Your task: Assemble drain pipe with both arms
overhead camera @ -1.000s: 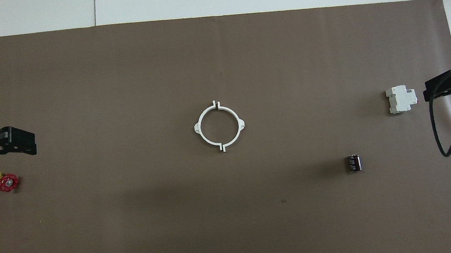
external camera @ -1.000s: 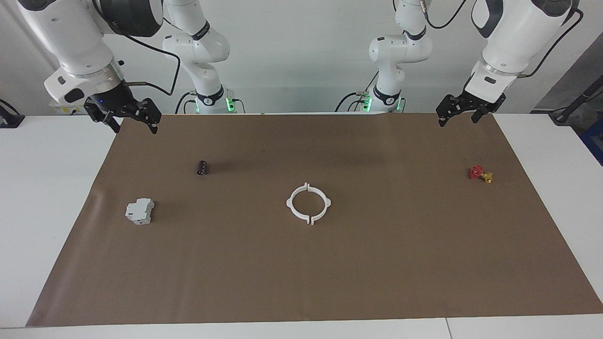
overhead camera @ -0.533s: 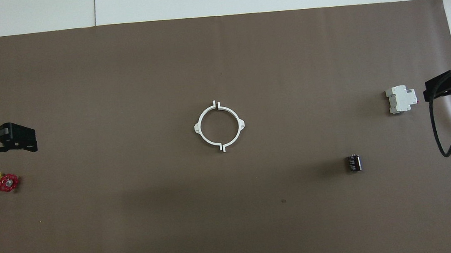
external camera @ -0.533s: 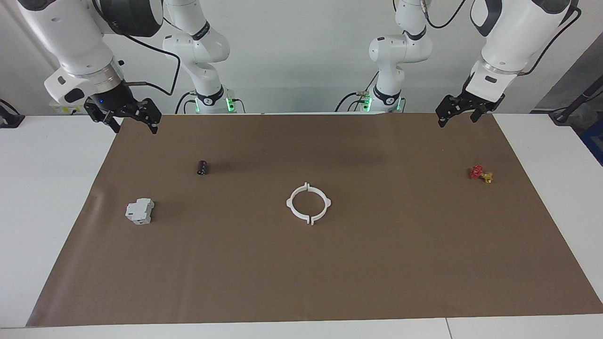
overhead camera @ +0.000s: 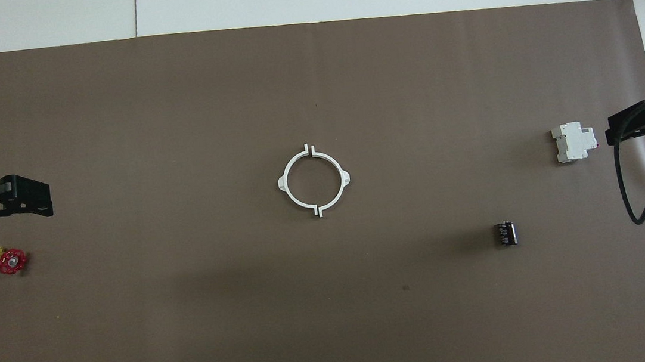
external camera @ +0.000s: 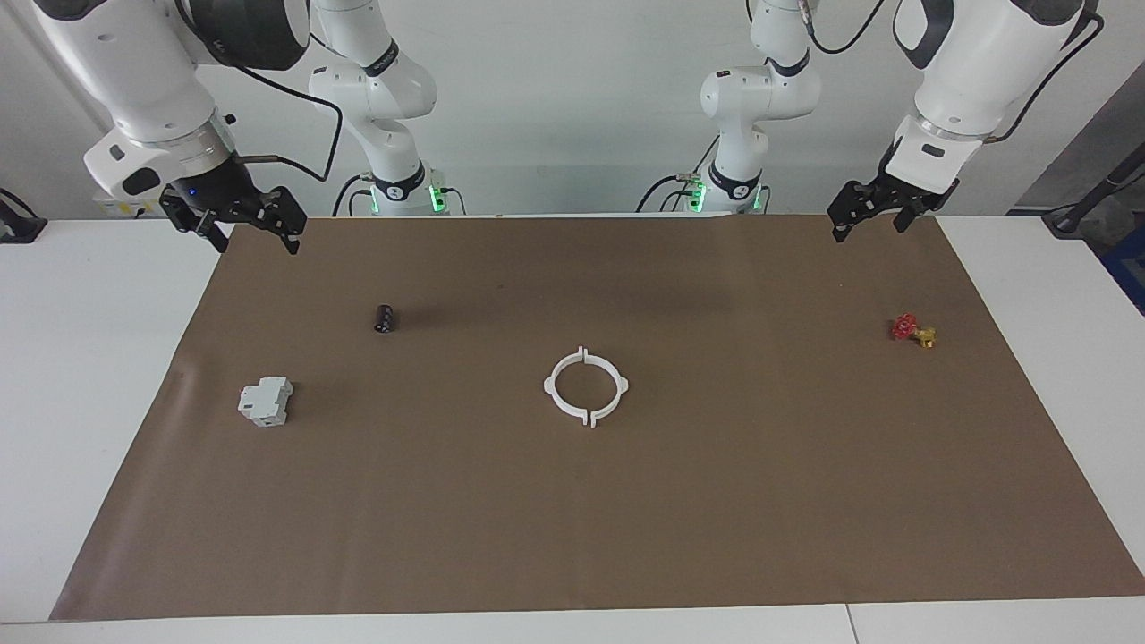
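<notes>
Thin white plastic drain pipe (external camera: 586,386) ring on matte brown mat (external camera: 716,501), left gripper (external camera: 872,213) and right gripper (external camera: 237,224) both spread, empty.

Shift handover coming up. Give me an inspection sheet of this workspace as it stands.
Surface: white table under a brown mat, flat.
Job's things: drain pipe, two half-rings lying as one ring mid-mat, narrow gaps at both joints.
Clutter: grey-white block and small black cylinder toward the right arm's end; red-and-yellow valve toward the left arm's end.
Grippers: left gripper and right gripper raised over the mat's left and right sides, holding nothing.
Cables: black cable looping from the right arm.
Surroundings: white wall, green lights at the arm bases.
</notes>
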